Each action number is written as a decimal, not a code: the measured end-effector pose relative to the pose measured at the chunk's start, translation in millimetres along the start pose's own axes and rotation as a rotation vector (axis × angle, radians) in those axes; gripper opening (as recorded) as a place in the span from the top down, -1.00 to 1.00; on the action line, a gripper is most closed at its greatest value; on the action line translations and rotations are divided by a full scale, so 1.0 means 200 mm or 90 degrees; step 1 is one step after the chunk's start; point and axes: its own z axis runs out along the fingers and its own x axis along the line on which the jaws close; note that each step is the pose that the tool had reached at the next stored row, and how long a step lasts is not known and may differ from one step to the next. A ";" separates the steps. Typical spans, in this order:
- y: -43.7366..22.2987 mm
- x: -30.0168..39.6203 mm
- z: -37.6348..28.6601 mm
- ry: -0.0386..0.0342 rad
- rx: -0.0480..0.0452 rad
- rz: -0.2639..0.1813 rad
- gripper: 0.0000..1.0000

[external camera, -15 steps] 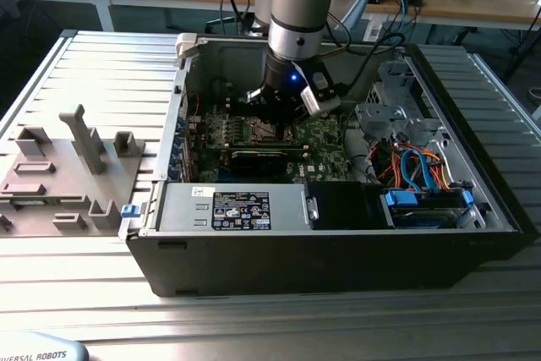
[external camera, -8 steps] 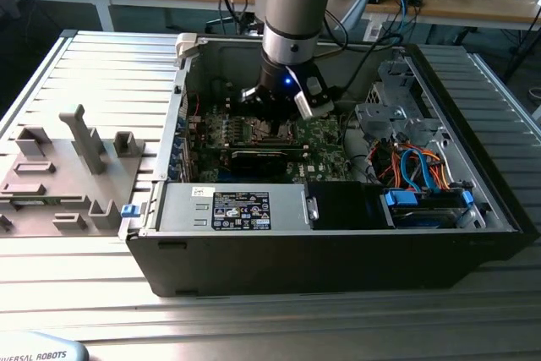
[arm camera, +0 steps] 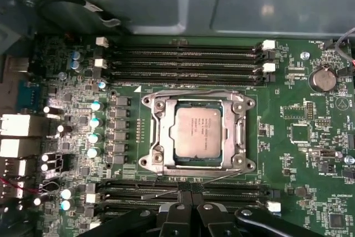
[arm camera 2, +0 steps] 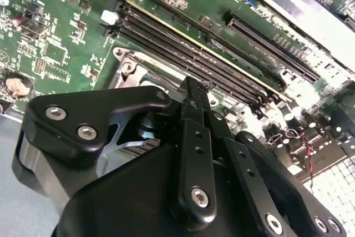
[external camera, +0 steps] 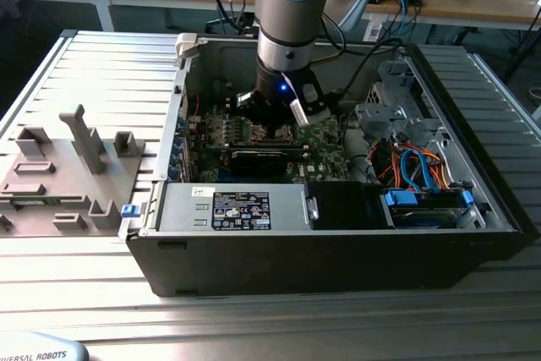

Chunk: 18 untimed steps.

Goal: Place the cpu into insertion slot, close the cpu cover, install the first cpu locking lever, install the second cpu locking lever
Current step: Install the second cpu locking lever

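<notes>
Cpu (arm camera: 198, 132) count one, seated under one closed cpu cover (arm camera: 161, 137).

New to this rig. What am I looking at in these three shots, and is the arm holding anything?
The exterior view shows a robot arm reaching down into an open computer case that lies on a ribbed metal table. Its gripper hangs just over the green motherboard. On the exterior view's left sits a grey fixture tray.

The other two pictures come from cameras riding near the arm's wrist. The first wrist view looks onto the board: the cpu sits in the insertion slot, framed by the silver cpu cover, with long memory slots on two sides. A thin lever lies along the socket's edge, close to the gripper. In both wrist views the fingers meet at the tips, with nothing visible between them.
</notes>
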 end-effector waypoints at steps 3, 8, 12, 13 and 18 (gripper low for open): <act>-0.017 0.020 -0.002 -0.0002 -0.0035 0.000 0.79; -0.031 0.063 -0.002 -0.0009 -0.0036 -0.001 0.79; -0.048 0.112 0.015 -0.0009 -0.0062 -0.002 0.79; -0.049 0.115 0.020 -0.0008 -0.0061 -0.002 0.79; -0.050 0.141 0.035 -0.0006 -0.0061 -0.005 0.79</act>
